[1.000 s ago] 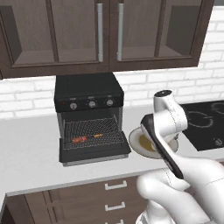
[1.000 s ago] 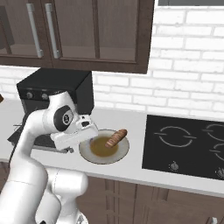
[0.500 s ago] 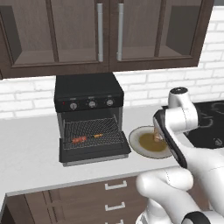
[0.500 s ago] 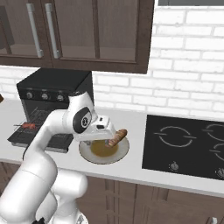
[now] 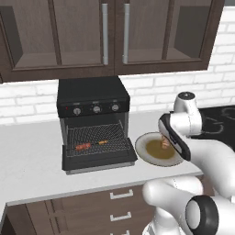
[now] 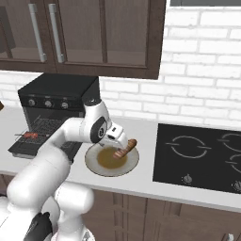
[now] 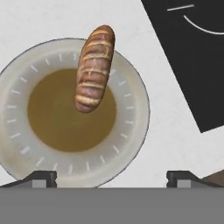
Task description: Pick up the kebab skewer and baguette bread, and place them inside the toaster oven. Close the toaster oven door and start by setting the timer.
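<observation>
Left base view: kebab skewer (image 5: 92,145) already on the rack of the toaster oven (image 5: 93,123), door down; baguette bread (image 5: 165,142) on the plate (image 5: 145,154), largely masked by the arm.

Right base view: gripper (image 6: 120,143) poised directly above the loaf (image 6: 125,148).

Hand view: jaws spread wide, nothing held. Loaf (image 7: 95,67) ahead, slightly left of centre, across the plate rim (image 7: 139,109), long axis pointing away from the claw.

Hand (image 7: 111,177) now above baguette bread (image 7: 95,68)

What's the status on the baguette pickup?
Gripper open, above the plate. Baguette bread on the plate, not gripped. Kebab skewer on the toaster oven rack, door down.
</observation>
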Robot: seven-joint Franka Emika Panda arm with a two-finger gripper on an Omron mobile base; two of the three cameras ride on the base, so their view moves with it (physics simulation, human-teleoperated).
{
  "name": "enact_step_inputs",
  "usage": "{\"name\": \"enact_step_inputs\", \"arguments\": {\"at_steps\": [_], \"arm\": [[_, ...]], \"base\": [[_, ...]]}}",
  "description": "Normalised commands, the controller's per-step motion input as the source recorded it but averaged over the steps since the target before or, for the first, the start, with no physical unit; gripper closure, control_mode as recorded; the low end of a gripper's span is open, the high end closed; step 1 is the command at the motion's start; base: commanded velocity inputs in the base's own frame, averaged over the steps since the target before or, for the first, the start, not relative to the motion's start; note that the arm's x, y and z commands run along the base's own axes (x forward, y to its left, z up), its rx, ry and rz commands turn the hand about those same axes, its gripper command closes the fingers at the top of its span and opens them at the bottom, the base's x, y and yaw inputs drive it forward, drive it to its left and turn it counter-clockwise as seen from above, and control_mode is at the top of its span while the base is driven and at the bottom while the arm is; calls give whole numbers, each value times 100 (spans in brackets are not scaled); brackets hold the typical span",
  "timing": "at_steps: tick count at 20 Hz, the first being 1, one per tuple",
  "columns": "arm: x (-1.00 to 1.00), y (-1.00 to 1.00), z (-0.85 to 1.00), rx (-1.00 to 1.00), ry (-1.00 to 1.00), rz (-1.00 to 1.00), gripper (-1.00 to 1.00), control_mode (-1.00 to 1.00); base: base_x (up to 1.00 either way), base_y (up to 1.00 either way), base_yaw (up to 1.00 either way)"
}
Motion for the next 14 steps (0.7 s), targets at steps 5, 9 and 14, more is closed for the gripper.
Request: {"name": "enact_step_inputs", "arguments": {"at_steps": [5, 9, 14], "arm": [[43, 3, -36, 5, -11, -17, -100, -100], [14, 21, -19, 4, -7, -12, -100, -100], [23, -15, -36, 0, -1, -2, -100, -100]], "base": [[0, 0, 0], [0, 0, 0], [0, 0, 0]]}}
